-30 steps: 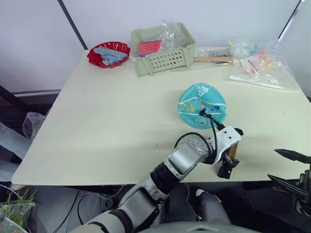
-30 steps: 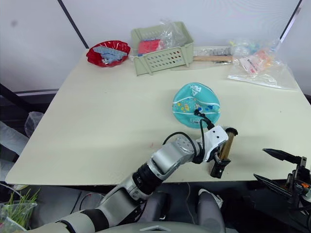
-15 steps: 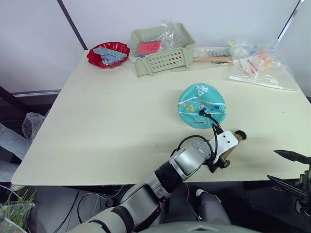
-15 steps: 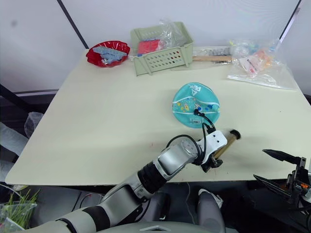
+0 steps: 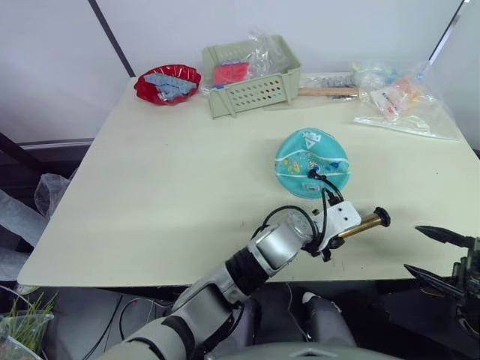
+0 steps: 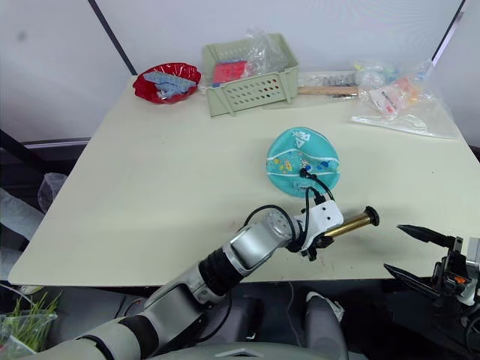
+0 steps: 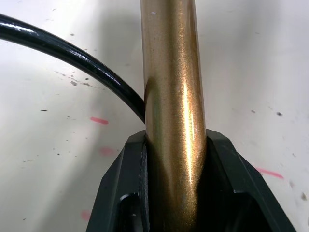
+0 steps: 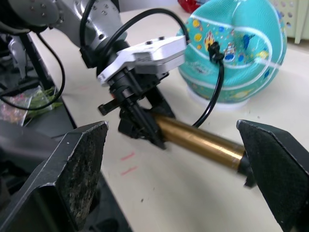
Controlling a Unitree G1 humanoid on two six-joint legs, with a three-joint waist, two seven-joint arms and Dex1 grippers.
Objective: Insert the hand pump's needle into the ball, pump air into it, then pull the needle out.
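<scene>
The teal dome-shaped ball (image 5: 311,162) with white lines and small cartoon prints sits on the pale counter (image 5: 172,187), right of its middle and toward my near edge. Behind it, along the far edge, stand a pale green slotted plastic basket (image 5: 251,75), a red bowl (image 5: 168,82) holding grey-blue pieces, and clear plastic bags (image 5: 401,101) at the far right corner. The slim bronze-gold hand pump (image 5: 360,224) with black end caps lies just in front of the ball, near the counter's front edge, pointing to my right. My left hand (image 7: 174,193) is clenched around its barrel, one black finger pressed on each side. The pump's thin black hose (image 8: 215,92) curves up from the barrel to the ball, where the small black needle fitting (image 8: 214,50) touches the teal skin. My right hand (image 8: 178,164) hangs off the counter's right front corner, its fingers spread wide with nothing between them, facing the pump.
</scene>
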